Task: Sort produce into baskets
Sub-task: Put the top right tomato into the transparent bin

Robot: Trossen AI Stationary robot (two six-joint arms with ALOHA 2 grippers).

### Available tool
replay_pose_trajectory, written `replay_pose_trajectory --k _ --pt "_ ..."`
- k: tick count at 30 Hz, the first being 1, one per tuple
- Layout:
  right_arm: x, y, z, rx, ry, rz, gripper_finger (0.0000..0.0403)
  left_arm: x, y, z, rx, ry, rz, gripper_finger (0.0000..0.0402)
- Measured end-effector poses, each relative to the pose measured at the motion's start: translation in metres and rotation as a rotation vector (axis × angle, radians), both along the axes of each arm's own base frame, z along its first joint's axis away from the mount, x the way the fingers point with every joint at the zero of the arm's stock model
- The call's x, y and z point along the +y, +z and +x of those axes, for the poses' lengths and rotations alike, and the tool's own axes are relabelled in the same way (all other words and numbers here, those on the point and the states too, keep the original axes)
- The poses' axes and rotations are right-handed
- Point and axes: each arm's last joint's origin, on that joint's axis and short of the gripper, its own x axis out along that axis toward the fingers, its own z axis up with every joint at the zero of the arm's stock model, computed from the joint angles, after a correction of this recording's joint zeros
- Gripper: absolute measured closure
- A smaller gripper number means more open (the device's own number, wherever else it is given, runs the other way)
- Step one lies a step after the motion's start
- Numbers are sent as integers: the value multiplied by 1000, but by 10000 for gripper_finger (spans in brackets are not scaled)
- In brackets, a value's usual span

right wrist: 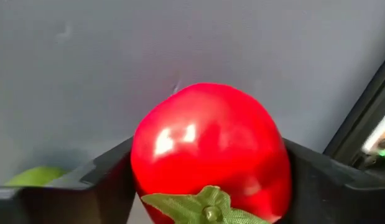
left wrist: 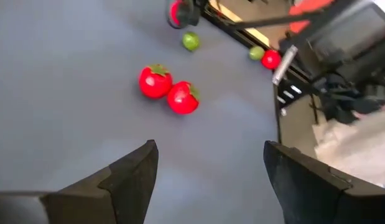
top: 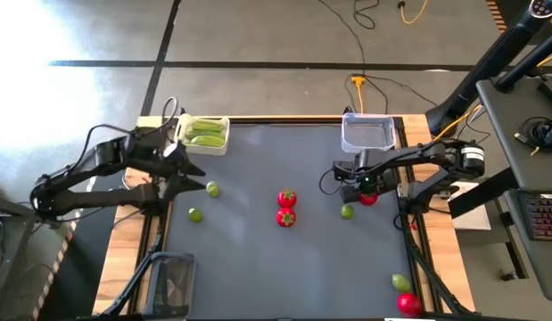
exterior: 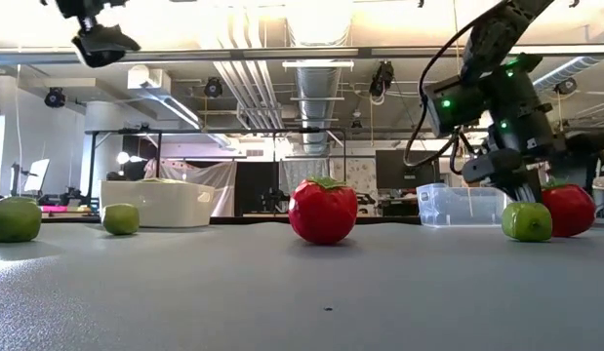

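My right gripper (top: pixel 368 191) is shut on a red strawberry-like fruit (right wrist: pixel 211 155) with a green top, low over the table near the clear basket (top: pixel 367 132). A lime-green fruit (top: pixel 347 211) lies just beside it. My left gripper (left wrist: pixel 208 168) is open and empty above the table's left side, near two lime-green fruits (top: pixel 212 189) (top: pixel 195 214). Two more red fruits (top: pixel 286 198) (top: pixel 285 217) lie touching at the table's middle. The white basket (top: pixel 224 120) holds green cucumber-like pieces. The dark basket (top: pixel 171 281) stands at the near left. My right gripper pinches the red fruit's two round sides (right wrist: pixel 142 168) between its two fingers (right wrist: pixel 111 180), the green top (right wrist: pixel 208 208) turned toward the wrist. The fingers point down from above. Whether the fruit's underside rests on the table or is just clear of it, I cannot tell.
A lime-green fruit (top: pixel 400 282) and a red fruit (top: pixel 407 303) lie at the near right corner. The clear basket stands at the far edge just beyond my right gripper. The table's near middle is bare grey mat (top: pixel 284 276).
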Motion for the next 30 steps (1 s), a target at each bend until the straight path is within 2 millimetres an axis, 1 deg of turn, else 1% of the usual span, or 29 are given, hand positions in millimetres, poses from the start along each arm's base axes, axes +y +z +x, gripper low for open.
replay_pose_trajectory --k 2,3,5,8,10,12,14,16,18,21,26,28,30 --pt "-1 6 5 -28 -19 12 117 -2 -6 -9 -11 40 8 128" --pt "-2 12 9 -48 -20 8 119 -3 -9 -13 -14 61 14 128" --pt "-7 32 22 -100 -4 -34 119 -5 -15 -20 -26 91 24 128" --pt "-28 70 38 -185 53 -166 119 -6 -23 -24 -66 102 38 128" --pt "-50 94 43 -244 65 -261 119 -6 -26 -24 -105 104 49 128" --pt "-80 109 40 -273 37 -308 119 -5 -26 -23 -155 110 54 128" --pt "-112 117 28 -270 -33 -331 119 -5 -28 -22 -183 121 39 128" --pt "-140 121 13 -258 -104 -345 119 -4 -29 -20 -199 133 24 128" --pt "-164 119 -1 -253 -163 -344 118 -4 -30 -20 -197 140 10 128" --pt "-191 101 -14 -226 -227 -297 118 -4 -34 -19 -184 143 2 128" --pt "-226 60 -18 -235 -297 -244 117 -2 -40 -17 -165 187 0 128" --pt "-236 50 -16 -262 -296 -241 116 0 -42 -16 -152 267 -4 128" --pt "-241 43 -14 -283 -289 -216 111 2 -44 -16 -142 332 -2 128"
